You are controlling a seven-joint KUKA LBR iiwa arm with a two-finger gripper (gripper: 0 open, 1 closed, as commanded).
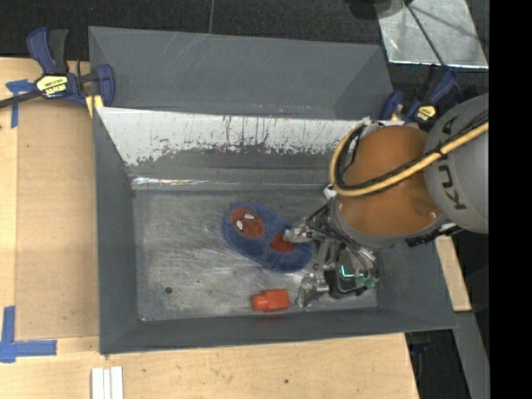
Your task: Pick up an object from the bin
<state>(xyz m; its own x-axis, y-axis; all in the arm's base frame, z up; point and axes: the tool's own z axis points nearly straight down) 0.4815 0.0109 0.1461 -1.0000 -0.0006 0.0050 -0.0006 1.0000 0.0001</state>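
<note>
The soft blue slipper (258, 244) could slump or slip free as the jaws close, since only its end lies between them. The small red block (271, 301) just beside one of them may get nudged. The jaws stand spread apart, gripping nothing.

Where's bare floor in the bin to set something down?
Left half of the bin floor, between the left wall and the blue slipper-like toy, is bare. Crowded at right: the toy, a small red block and the tool sit close.
</note>
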